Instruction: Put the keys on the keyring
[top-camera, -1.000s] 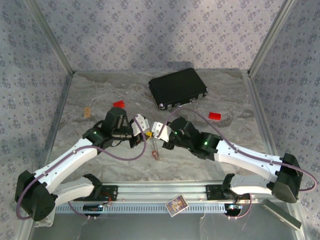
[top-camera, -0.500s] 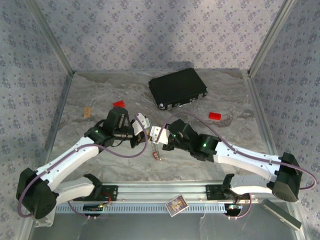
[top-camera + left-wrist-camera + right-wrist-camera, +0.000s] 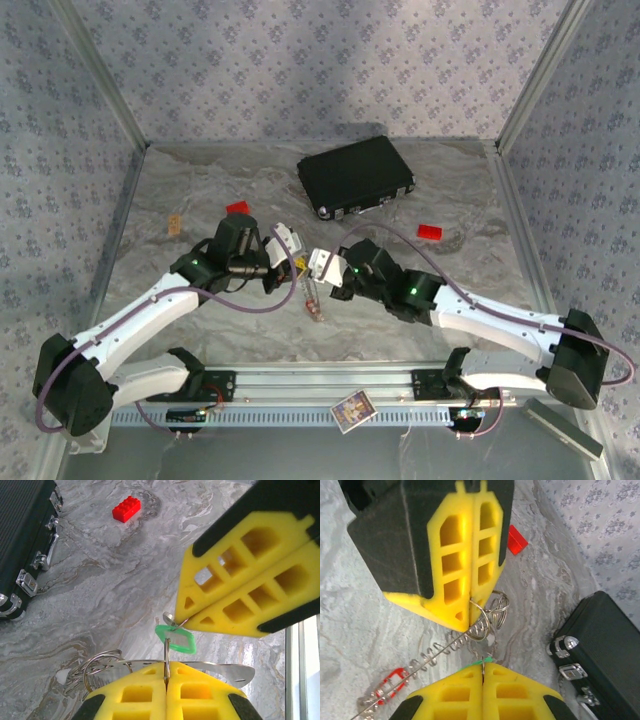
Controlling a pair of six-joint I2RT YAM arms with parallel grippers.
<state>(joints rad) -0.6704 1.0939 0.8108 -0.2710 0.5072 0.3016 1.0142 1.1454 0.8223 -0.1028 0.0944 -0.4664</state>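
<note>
Over the middle of the grey marbled table (image 3: 480,200), nearer its near edge than its far one, the two arms met tip to tip. The left gripper (image 3: 166,669) had its yellow ribbed fingers (image 3: 135,695) pressed fully together on the silvery wire keyring (image 3: 167,652), which stood edge-on between them, with more loops of it bunched to one side. In the right wrist view, a thin coiled strand ran from that ring down to the small red-tagged key (image 3: 392,682), which hung low over the table.

The right gripper (image 3: 483,666) was likewise closed tight, pinching the metal head of the small bright green plastic-tagged key (image 3: 175,640). The green tag touched or overlapped the upright ring just beyond the left fingertips. Whether it was threaded on could not be told.

In the overhead view the left gripper (image 3: 290,255) and right gripper (image 3: 318,265) sat just beside each other, with the strand dangling below them.

A black rectangular ribbed case with metal latches (image 3: 356,175) lay towards the far edge, right of centre. One red studded plastic block (image 3: 237,208) lay towards the left edge. Another red studded block (image 3: 429,232) lay towards the right edge.
</note>
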